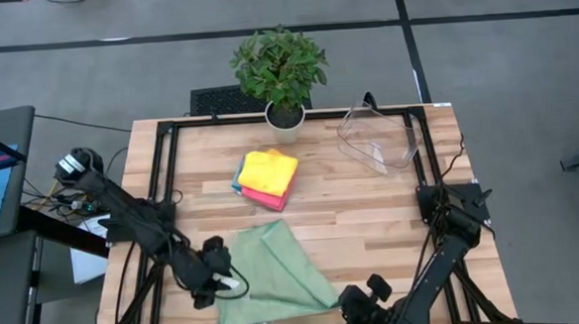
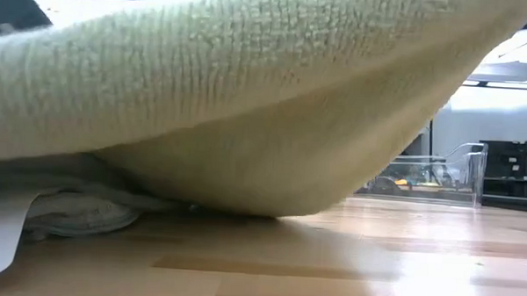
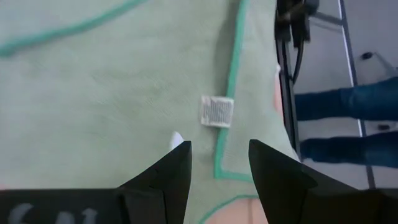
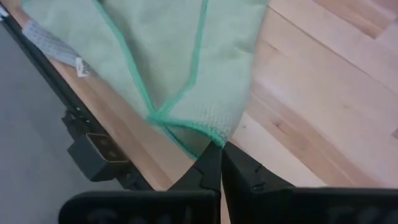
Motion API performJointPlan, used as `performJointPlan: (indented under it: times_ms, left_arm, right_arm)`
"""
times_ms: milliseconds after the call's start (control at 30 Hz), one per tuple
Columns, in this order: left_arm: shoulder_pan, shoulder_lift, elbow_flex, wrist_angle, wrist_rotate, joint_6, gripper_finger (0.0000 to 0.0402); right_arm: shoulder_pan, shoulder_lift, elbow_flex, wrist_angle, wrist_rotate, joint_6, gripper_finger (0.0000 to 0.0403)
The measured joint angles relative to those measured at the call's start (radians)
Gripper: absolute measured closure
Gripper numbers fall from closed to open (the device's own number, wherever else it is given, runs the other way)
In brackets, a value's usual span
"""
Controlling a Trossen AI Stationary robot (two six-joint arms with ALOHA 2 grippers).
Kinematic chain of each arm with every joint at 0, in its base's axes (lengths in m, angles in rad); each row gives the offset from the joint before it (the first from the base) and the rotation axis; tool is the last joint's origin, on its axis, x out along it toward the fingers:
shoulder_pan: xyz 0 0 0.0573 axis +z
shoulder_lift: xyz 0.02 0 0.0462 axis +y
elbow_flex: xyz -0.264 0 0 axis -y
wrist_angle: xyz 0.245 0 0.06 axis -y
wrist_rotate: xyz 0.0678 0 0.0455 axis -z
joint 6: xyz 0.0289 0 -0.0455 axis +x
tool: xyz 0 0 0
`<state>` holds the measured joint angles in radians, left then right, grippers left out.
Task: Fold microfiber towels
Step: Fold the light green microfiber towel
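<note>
A sage-green microfiber towel (image 1: 270,272) with a teal hem lies loosely doubled over near the table's front edge; it fills the low view (image 2: 247,103). My right gripper (image 1: 343,304) is shut on its near right corner. My left gripper (image 3: 217,165) stands open over the towel's left part (image 1: 222,281), one finger on either side of the hem beside a white label (image 3: 217,112). A stack of folded towels, yellow on pink and blue (image 1: 267,177), rests mid-table. My right gripper pinches the towel's hemmed corner (image 4: 213,138) between its two fingertips, coming slanting down from the table's near right. Two hemmed edges meet there, so it looks like more than one layer. The corner is raised well up; the rest lies slack on the table (image 4: 155,56). My left gripper: I cannot tell whether its fingers touch the cloth below them.
A potted plant (image 1: 280,78) stands at the far edge, with a clear plastic bin (image 1: 378,138) to its right. Bare wood (image 1: 392,216) lies right of the towel. A person's legs (image 3: 348,124) show beyond the table frame in the left wrist view.
</note>
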<state>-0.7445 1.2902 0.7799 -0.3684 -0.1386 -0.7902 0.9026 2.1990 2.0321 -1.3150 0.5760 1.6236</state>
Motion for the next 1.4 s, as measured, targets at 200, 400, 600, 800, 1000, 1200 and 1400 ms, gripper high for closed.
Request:
performJointPlan:
  times_ms: [200,400,600,800,1000,1200,1400]
  left_arm:
    - [-0.057,0.129,0.0,0.037,0.0,-0.057,0.0249]
    - [-0.075,0.24,0.001,0.091,0.026,-0.116,0.0249]
    - [-0.079,0.281,0.0,0.159,0.076,-0.12,0.0249]
    - [-0.079,0.281,0.001,0.236,0.071,-0.154,0.027]
    - [-0.079,0.281,0.007,0.252,0.055,-0.217,0.0347]
    - [-0.079,0.257,0.074,0.21,0.081,-0.287,0.0395]
    - [-0.079,0.188,0.268,-0.051,0.027,-0.218,0.04]
  right_arm:
    - [-0.004,0.0,0.0,0.012,0.015,-0.008,0.0382]
    - [-0.004,0.0,0.0,0.015,0.016,-0.009,0.0374]
    - [-0.004,0.0,0.0,0.018,0.025,-0.009,0.0379]
    - [-0.004,0.0,0.0,0.02,0.026,-0.019,0.0377]
    - [-0.008,0.0,0.001,0.022,0.026,-0.026,0.0373]
    - [-0.025,-0.009,0.001,0.005,0.027,-0.004,0.0386]
    - [-0.047,-0.072,0.001,-0.074,0.061,0.01,0.0379]
